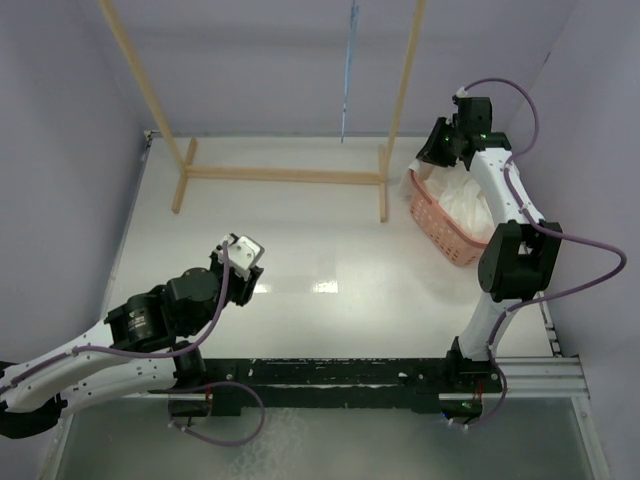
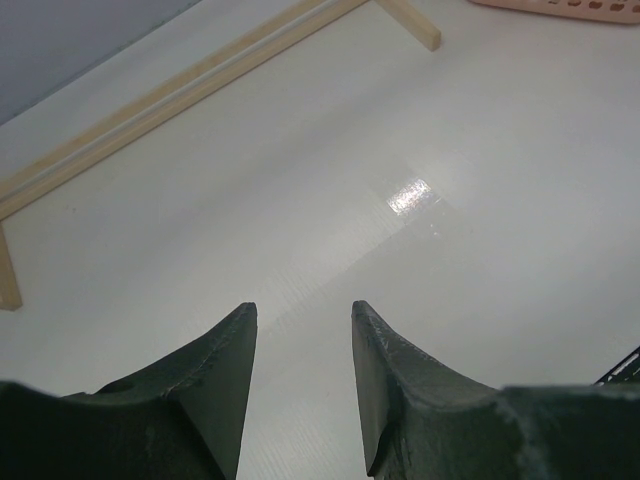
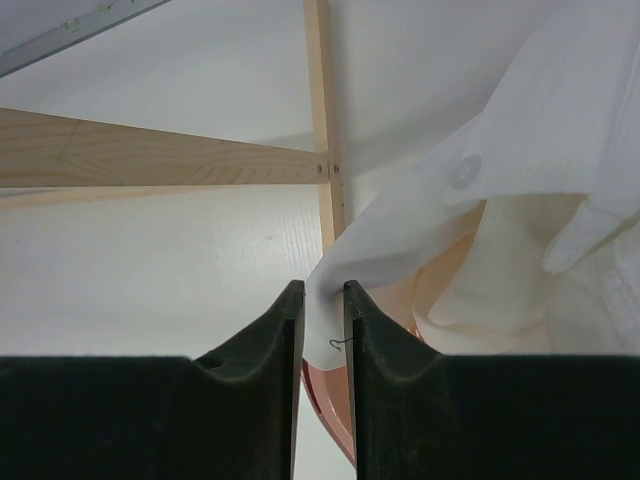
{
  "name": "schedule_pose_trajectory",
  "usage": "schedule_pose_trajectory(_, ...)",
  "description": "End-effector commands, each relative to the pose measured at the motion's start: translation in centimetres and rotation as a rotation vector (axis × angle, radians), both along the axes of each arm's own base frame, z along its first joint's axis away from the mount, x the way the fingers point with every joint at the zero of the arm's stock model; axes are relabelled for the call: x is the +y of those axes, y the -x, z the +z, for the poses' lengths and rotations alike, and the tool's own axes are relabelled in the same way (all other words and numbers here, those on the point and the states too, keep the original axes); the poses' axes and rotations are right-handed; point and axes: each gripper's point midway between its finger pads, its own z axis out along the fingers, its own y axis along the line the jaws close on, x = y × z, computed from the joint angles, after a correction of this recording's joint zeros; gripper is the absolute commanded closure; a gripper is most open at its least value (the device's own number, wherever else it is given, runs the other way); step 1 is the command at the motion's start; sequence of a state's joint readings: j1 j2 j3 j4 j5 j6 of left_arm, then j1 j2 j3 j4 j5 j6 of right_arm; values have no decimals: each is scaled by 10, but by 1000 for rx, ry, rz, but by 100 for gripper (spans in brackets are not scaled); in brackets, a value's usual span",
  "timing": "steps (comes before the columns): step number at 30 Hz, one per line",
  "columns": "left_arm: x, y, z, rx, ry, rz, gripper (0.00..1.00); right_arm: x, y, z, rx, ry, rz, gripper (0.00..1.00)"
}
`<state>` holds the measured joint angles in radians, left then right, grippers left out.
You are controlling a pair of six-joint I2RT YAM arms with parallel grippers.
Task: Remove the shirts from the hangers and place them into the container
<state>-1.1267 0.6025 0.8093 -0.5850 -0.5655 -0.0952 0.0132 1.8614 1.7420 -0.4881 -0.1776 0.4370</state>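
Parks the left hand [image 2: 303, 330] near left, high over the bench [image 1: 330, 240], fingers apart and empty, clear of the work. Has the wooden rack [image 1: 285, 175] across the far side, the basket [image 1: 440, 235] far right beside its right foot. Shows the shirt [image 1: 468, 200] heaped in the basket, one fold draped over the rim. Leaves the hanger [image 1: 349, 70] bare on the rack. Pinches that fold in the right hand [image 3: 322, 300], probably to tuck it in.
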Motion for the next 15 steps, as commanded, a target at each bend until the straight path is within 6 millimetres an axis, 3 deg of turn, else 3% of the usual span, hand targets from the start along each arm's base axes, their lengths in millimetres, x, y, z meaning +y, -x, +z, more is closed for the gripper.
schedule_pose_trajectory(1,-1,-3,12,-24,58,18,53,7,-1,-1,-13,-12,33,78)
schedule_pose_trajectory(10,0,-3,13,-28,63,19,53,9,2,-8,8,-14,46,80)
schedule_pose_trajectory(15,0,-3,14,-30,65,21,53,8,3,-8,3,-10,48,100)
